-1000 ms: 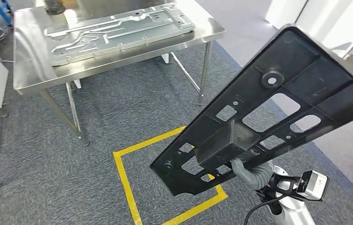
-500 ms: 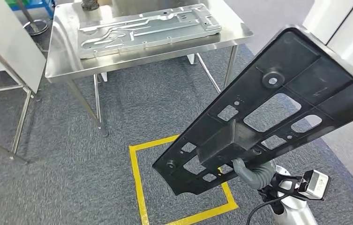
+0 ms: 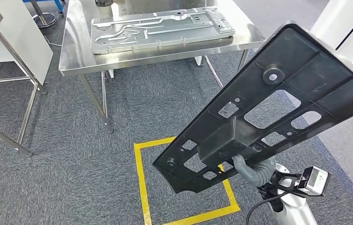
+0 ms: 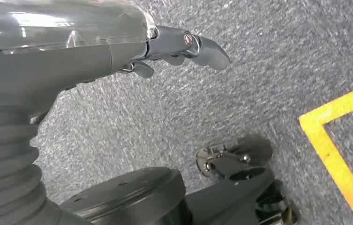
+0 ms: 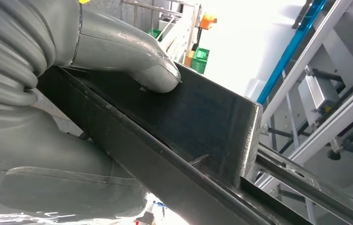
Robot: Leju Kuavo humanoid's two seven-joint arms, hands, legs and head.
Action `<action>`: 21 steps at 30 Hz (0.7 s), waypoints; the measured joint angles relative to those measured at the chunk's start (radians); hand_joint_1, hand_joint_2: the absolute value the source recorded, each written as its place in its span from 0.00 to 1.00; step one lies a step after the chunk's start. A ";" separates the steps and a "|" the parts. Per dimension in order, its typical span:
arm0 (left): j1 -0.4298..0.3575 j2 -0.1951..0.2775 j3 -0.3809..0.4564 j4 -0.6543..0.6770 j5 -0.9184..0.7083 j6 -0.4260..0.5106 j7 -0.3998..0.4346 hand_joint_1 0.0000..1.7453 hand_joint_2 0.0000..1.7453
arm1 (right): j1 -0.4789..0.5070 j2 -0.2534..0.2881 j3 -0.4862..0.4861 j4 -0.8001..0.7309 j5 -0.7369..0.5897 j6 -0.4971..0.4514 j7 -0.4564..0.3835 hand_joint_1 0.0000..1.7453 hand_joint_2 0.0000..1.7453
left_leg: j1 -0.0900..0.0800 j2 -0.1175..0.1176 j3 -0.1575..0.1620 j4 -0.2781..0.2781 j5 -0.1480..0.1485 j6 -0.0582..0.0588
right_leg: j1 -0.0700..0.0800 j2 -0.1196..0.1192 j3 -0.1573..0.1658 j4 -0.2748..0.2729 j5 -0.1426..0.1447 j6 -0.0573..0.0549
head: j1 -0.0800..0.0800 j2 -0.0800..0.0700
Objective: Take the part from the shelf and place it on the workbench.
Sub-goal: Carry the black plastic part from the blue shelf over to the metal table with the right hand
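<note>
A large flat black part with several cutouts fills the right of the head view, tilted up. My right hand grips it from below at its raised block. In the right wrist view the thumb presses on that black block. The steel workbench stands ahead, up and to the left, with a silver stamped plate lying on it. My left hand hangs over the carpet, its fingers apart and holding nothing.
A yellow tape square marks the grey carpet below the part. A white panel on a metal frame stands at the left. White panels rise at the far right. The workbench legs reach the floor near the square.
The whole picture has shifted: the view turned, so the workbench and tape square now sit further right and more central. The black part stays in my right hand's grip as before.
</note>
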 joint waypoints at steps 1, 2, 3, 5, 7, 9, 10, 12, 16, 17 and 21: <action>0.001 0.000 0.000 0.000 0.000 0.000 0.000 0.00 1.00 | 0.001 0.000 0.000 0.002 0.000 0.000 0.000 1.00 1.00 | -0.001 -0.002 0.000 0.001 -0.001 0.000 | 0.000 0.001 -0.025 0.048 -0.012 0.002 | 0.000 0.000; 0.002 0.000 0.000 0.000 -0.001 0.000 0.000 0.00 1.00 | 0.002 0.000 0.000 0.004 0.000 0.000 0.001 1.00 1.00 | -0.001 -0.004 0.000 0.002 -0.001 -0.001 | -0.001 0.001 -0.033 0.059 -0.003 0.003 | 0.000 0.000; 0.002 0.000 0.000 0.000 -0.001 -0.001 0.000 0.00 1.00 | 0.002 0.000 0.000 0.006 0.000 0.000 0.001 1.00 1.00 | 0.000 -0.006 0.000 0.005 -0.003 -0.002 | -0.001 0.001 -0.020 0.027 0.024 0.003 | 0.000 0.000; 0.002 -0.001 0.000 0.000 -0.002 -0.002 -0.001 0.00 1.00 | 0.001 0.001 -0.001 0.007 0.000 0.001 0.001 1.00 1.00 | 0.000 -0.010 0.000 0.013 -0.009 -0.008 | -0.003 0.002 0.046 -0.110 0.091 0.001 | 0.000 0.000; 0.001 -0.001 0.000 0.000 -0.003 -0.002 -0.002 0.00 1.00 | 0.001 0.001 -0.002 0.007 -0.001 0.001 0.002 1.00 1.00 | -0.003 -0.015 -0.003 0.023 -0.017 -0.018 | -0.001 0.005 0.089 -0.203 0.120 -0.007 | 0.000 0.000; 0.001 -0.001 0.000 0.000 -0.005 -0.002 -0.002 0.00 1.00 | 0.002 0.002 -0.002 0.006 -0.001 0.001 0.003 1.00 1.00 | -0.005 -0.017 -0.005 0.026 -0.020 -0.029 | 0.003 0.007 0.091 -0.215 0.120 -0.019 | 0.000 0.000; 0.001 -0.001 0.000 0.000 -0.005 -0.002 -0.002 0.00 1.00 | 0.003 0.002 -0.003 0.006 -0.001 0.001 0.003 1.00 1.00 | -0.003 -0.016 -0.005 0.026 -0.022 -0.034 | 0.002 0.006 0.091 -0.216 0.120 -0.026 | 0.000 0.000; 0.001 -0.001 0.000 0.000 -0.006 -0.002 -0.002 0.00 1.00 | 0.002 0.002 -0.003 0.005 -0.002 0.002 0.003 1.00 1.00 | 0.000 -0.013 -0.018 0.060 -0.047 -0.046 | 0.000 0.004 0.095 -0.221 0.121 -0.038 | 0.000 0.000; 0.000 -0.001 -0.001 0.000 -0.008 -0.003 -0.002 0.00 1.00 | 0.006 0.002 -0.004 0.003 -0.002 0.002 0.003 1.00 1.00 | 0.005 -0.008 -0.132 0.300 -0.153 -0.060 | 0.001 -0.001 0.099 -0.223 0.119 -0.048 | 0.000 0.000; -0.001 -0.001 -0.001 0.000 -0.008 -0.004 -0.001 0.00 1.00 | 0.007 0.002 -0.005 0.003 -0.002 0.002 0.003 1.00 1.00 | 0.005 -0.008 -0.144 0.319 -0.149 -0.059 | 0.002 -0.001 0.100 -0.222 0.118 -0.048 | 0.000 0.000; -0.003 0.001 -0.001 0.000 -0.009 -0.004 0.004 0.00 1.00 | 0.012 0.002 -0.009 0.002 -0.004 0.001 0.003 1.00 1.00 | -0.002 -0.006 -0.045 0.099 -0.025 -0.035 | 0.007 0.001 0.111 -0.222 0.113 -0.045 | 0.000 0.000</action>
